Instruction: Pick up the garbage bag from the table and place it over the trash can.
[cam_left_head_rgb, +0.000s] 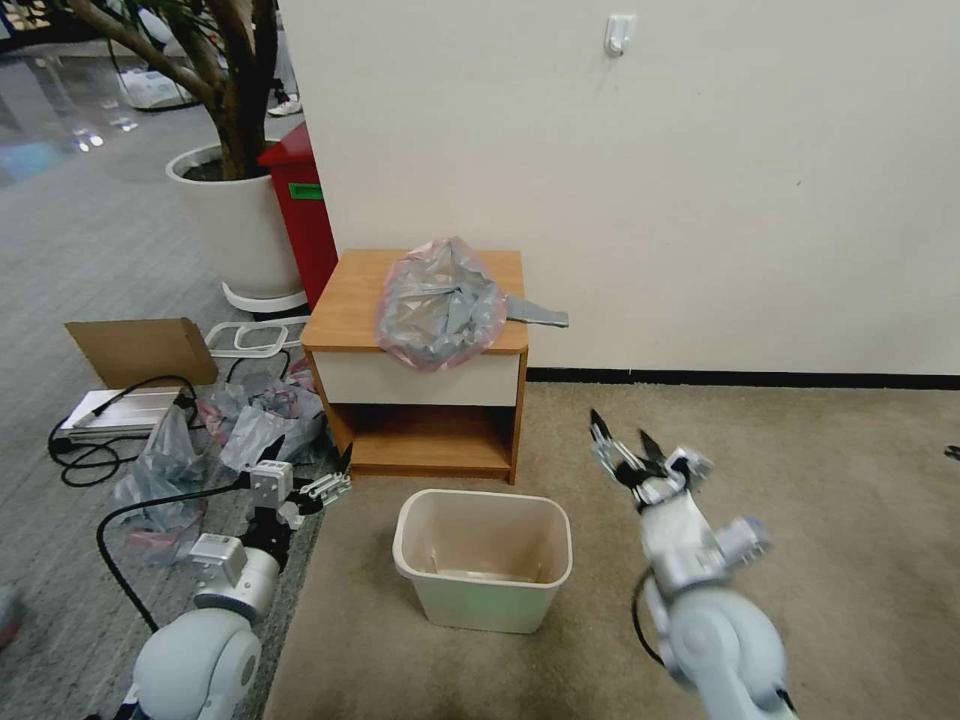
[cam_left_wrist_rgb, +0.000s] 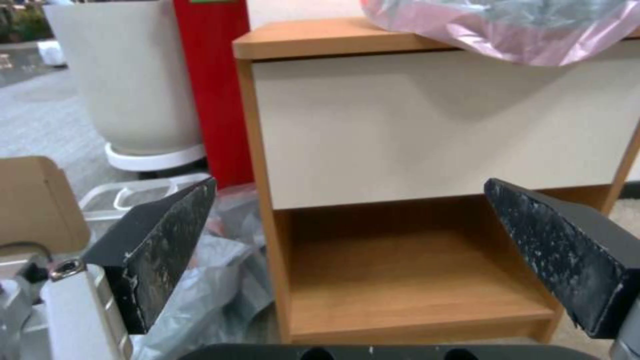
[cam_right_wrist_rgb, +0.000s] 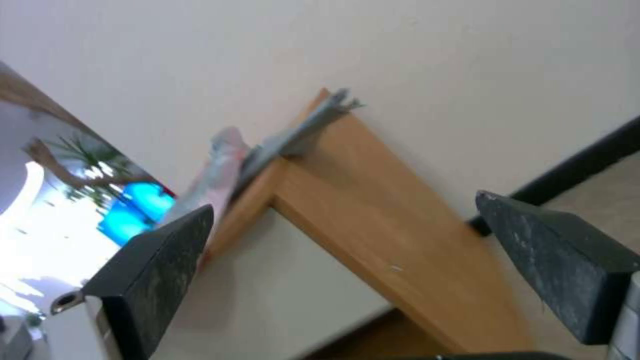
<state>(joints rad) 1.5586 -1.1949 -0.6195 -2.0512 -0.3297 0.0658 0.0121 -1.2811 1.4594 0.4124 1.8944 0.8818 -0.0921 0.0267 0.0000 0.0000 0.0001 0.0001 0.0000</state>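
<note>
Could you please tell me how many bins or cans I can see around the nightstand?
2: the trash can stands on the carpet in front of the table; a tall red bin stands behind the table's left side, partly hidden, beside the white planter.

No readable text anywhere; the red bin's green label is illegible.

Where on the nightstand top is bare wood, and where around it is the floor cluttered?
On the table, the left part is bare, between its left edge and the garbage bag, which covers the middle and overhangs the front. Floor to its left is crowded with scrunched bags and a cardboard box; the carpet right of the trash can is open.
</note>
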